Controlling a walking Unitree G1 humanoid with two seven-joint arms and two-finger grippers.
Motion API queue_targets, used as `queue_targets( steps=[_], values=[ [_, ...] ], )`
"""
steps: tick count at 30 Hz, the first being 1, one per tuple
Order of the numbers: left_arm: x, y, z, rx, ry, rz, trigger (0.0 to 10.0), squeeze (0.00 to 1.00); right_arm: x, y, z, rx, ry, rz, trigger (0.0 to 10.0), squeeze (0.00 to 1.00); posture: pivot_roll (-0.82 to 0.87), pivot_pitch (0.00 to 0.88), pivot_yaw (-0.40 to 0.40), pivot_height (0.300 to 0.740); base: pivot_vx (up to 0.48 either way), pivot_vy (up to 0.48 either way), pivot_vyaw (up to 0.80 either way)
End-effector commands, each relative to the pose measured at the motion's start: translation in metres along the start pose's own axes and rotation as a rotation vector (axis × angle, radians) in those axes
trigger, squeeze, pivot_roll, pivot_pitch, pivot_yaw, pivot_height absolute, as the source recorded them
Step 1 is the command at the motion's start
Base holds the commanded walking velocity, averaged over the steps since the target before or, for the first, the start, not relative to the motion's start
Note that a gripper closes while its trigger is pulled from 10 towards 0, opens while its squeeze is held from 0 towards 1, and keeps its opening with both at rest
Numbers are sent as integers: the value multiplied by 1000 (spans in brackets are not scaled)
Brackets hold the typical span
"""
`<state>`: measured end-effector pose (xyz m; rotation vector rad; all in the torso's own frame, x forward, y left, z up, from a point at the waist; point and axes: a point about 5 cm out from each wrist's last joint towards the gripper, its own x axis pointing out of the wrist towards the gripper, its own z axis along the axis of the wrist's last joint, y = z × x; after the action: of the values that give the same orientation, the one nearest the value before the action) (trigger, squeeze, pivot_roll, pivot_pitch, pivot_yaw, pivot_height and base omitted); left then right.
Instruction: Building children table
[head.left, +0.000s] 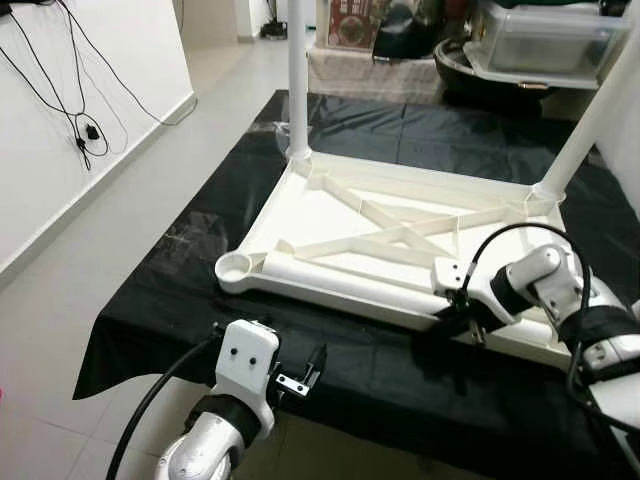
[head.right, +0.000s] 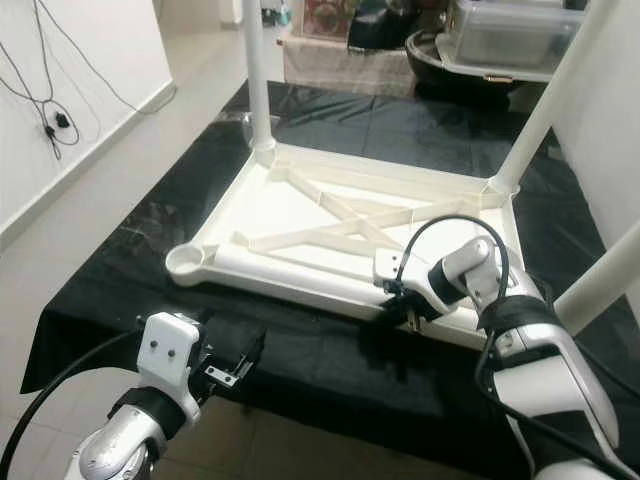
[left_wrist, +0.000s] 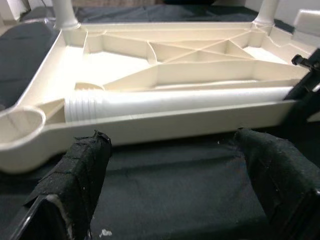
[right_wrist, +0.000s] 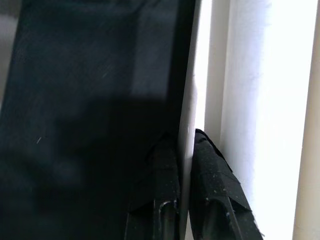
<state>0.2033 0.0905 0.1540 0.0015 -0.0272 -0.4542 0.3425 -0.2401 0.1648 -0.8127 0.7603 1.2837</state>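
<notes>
In the left eye view, the upturned white table top (head.left: 330, 215) lies on a black sheet (head.left: 400, 375), with two legs already standing in its far corner sockets. A loose leg (head.left: 345, 277) lies inside the tray along the near wall. The right gripper (head.left: 462, 320) is down at that near wall, toward the right end of the loose leg; the left gripper (head.left: 305, 375) hovers over the sheet, just in front of the wall and below the empty corner socket (head.left: 237, 266).

The right eye view shows the same layout, and a third leg (head.right: 600, 285) slanting up just beyond the right arm.

In the left wrist view, the left gripper's fingers (left_wrist: 82, 175) are spread wide with nothing between them. The near wall is directly ahead, and the leg's ribbed end (left_wrist: 82, 107) and the socket lie just past it.

In the right wrist view, the right gripper's fingers (right_wrist: 217, 195) are closed narrowly on the thin near wall, one finger on each side, with the loose leg just beyond the inner finger.

The step in hand seems to be pulling the top nearer by its near wall. To do it well, the right gripper should keep a firm pinch without tilting the tray, and the left should keep clear of the wall.
</notes>
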Motion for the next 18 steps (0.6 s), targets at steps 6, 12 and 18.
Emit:
queue_targets(
  steps=[6,12,18],
  values=[
    [3,3,-8,2,12,5,10000,0,14,17,-12,-121,186,218,0,0,158,63,-28,740,0,0,0],
    [5,4,-10,1,6,5,10000,0,10,16,-14,-152,236,207,0,0,157,61,-30,740,0,0,0],
    [5,4,-11,3,4,7,10000,0,14,11,-8,-168,192,151,10000,439,160,60,-28,740,0,0,0]
  ],
)
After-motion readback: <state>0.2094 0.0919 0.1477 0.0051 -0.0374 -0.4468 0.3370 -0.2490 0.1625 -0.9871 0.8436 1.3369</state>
